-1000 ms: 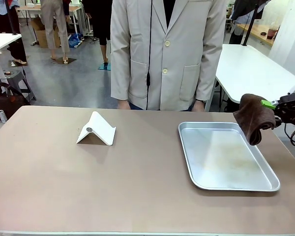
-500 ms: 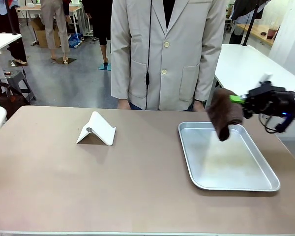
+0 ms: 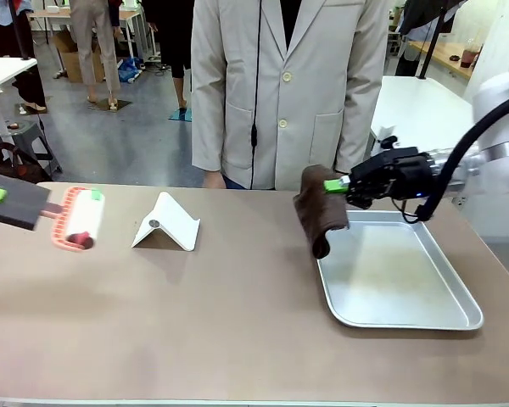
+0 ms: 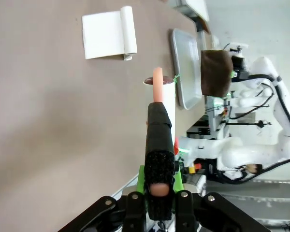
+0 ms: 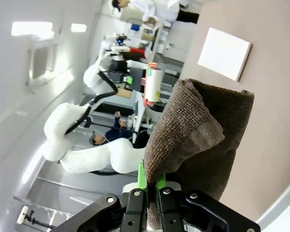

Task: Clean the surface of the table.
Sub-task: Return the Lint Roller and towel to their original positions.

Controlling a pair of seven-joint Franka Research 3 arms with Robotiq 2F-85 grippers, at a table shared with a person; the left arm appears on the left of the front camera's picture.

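Front, left wrist and right wrist views of a shared work scene. The counter (image 3: pixel 237 331) fills the lower part of the front view from side to side, reaching beyond both picture edges; its top is a smooth, matte taupe-brown sheet with a thin light edge along the near side, and it shows as a plain brown field in the left wrist view (image 4: pixel 53 121). The left hand (image 4: pixel 159 191) is pressed together on the black handle of a lint roller (image 3: pixel 78 219), whose white roll in a salmon-pink frame lies over the far left of the counter, left of a white folded stand (image 3: pixel 167 223); contact between roll and top cannot be told. The right hand (image 3: pixel 335 184) reaches in from the right and pinches a brown cloth (image 3: pixel 320 208), which hangs folded at the far left corner of a silver tray (image 3: pixel 390 280); the right wrist view shows the green pads (image 5: pixel 141 180) closed on the cloth's upper fold. The tray rests on the right half of the counter, well apart from the stand. A person (image 3: pixel 288 93) in a light coat stands at the far edge, both hands low at that edge
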